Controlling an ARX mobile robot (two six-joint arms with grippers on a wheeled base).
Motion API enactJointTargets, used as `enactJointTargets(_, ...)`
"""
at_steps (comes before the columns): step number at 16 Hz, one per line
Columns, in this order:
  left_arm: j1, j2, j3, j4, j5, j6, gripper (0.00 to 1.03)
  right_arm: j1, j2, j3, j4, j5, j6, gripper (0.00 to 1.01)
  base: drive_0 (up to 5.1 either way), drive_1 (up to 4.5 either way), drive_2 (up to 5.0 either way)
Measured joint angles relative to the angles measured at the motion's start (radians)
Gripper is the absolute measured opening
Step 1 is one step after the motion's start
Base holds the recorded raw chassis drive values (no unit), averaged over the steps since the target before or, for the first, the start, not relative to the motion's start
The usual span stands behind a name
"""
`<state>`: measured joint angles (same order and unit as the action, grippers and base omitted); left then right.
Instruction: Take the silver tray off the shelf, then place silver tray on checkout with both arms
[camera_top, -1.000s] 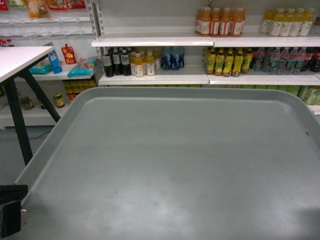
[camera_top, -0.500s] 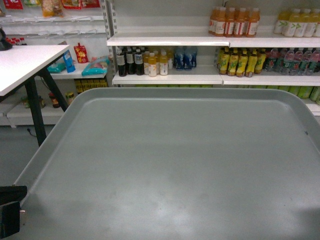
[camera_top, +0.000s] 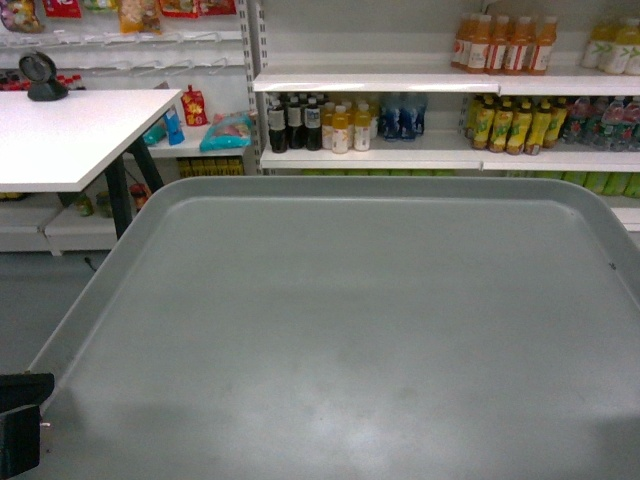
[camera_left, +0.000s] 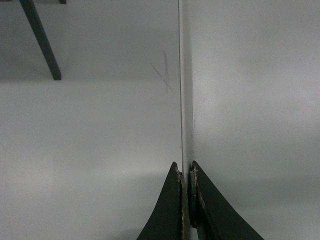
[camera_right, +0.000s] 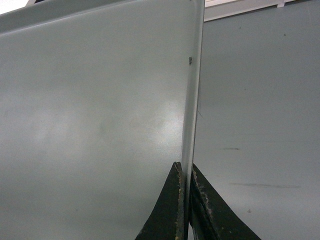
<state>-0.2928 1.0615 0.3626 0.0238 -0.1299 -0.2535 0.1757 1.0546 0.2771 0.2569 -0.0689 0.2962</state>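
Since a second ago the background has slid rightward in my head view while the silver tray (camera_top: 340, 330) has kept its place in the frame, so I read the base as swinging left toward the checkout (camera_top: 70, 135); more of that white tabletop now shows at the upper left, and the round black-grey scanner (camera_top: 40, 76) has come into sight near its far edge; the shelf (camera_top: 370, 157) with its bottled drinks (camera_top: 345, 122) stands well behind the tray's far rim, so the tray is plainly off it. In the left wrist view my left gripper (camera_left: 188, 172) has its two dark fingers pressed together on the tray's left rim, and in the right wrist view my right gripper (camera_right: 186, 170) pinches the right rim the same way; the tray hangs level between them over bare floor, touching nothing else that I can see; only a dark block of the left arm shows at the bottom left corner of the head view. I judge the lift-off done and the carry in hand; next I need to finish the turn until the tabletop sits squarely ahead, close in, bring the tray over the near edge with both arms matched in height, and lower it flat before releasing; uneven motion could twist the rim out of one pinch.
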Motion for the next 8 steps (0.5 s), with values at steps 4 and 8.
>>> enactJointTargets(4,0.0,0.0,0.0,0.001,0.0,0.0,0.02,0.0,0.0,0.0,-0.002,0.0,0.0,0.03,-4.9,2.5,2.5)
enactJointTargets(8,0.0,0.0,0.0,0.0,0.0,0.0,0.02,0.0,0.0,0.0,-0.001,0.0,0.0,0.03,-5.0,2.39,2.4)
